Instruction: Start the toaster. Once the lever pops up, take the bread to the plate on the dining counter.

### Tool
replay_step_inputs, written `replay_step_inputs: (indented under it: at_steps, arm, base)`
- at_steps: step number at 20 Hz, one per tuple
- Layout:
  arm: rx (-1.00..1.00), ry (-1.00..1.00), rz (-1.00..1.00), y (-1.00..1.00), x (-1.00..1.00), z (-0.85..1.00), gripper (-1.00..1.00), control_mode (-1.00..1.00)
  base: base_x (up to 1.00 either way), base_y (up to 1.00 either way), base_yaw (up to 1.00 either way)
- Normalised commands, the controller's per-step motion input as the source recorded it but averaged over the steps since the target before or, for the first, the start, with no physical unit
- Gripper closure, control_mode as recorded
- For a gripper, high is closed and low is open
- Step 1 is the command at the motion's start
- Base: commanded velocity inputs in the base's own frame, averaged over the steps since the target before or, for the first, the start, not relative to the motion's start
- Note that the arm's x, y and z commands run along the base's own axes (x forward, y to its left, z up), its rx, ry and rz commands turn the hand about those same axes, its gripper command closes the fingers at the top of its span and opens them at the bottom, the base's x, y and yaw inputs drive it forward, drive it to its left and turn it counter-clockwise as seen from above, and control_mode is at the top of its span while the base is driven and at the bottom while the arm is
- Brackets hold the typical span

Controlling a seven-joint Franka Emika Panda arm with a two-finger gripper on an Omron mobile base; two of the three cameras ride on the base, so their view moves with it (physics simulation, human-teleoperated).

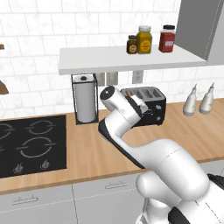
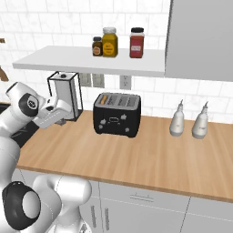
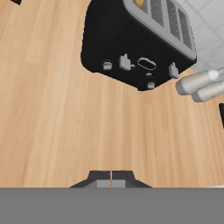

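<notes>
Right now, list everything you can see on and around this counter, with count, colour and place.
toaster: one, black with silver top, against the wall.
bread: one, golden-brown, in the toaster's leftmost slot.
paper-towel roll: one, white in black holder, left of toaster.
bottles: two, pale grey, right of toaster.
jars: three, brown, amber, red, on the white shelf.
stove: one, black, counter's left end.
wood counter: one, light.
gripper: one, dark tips shut, facing the toaster's front.
</notes>
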Motion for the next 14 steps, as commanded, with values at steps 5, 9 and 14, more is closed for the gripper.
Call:
replay_step_inputs:
  at_steps: [5, 9, 14]
  arm:
    - [0.00, 0.00, 0.00, 0.00, 0.00, 0.00, 1.00, -1.00]
    - [0.00, 0.00, 0.00, 0.00, 0.00, 0.00, 1.00, -1.00]
    - [0.00, 0.00, 0.00, 0.00, 0.00, 0.00, 1.00, -1.00]
  base:
    - [0.00, 0.00, 0.00]
    - [0.00, 0.00, 0.00]
    - [0.00, 0.00, 0.00]
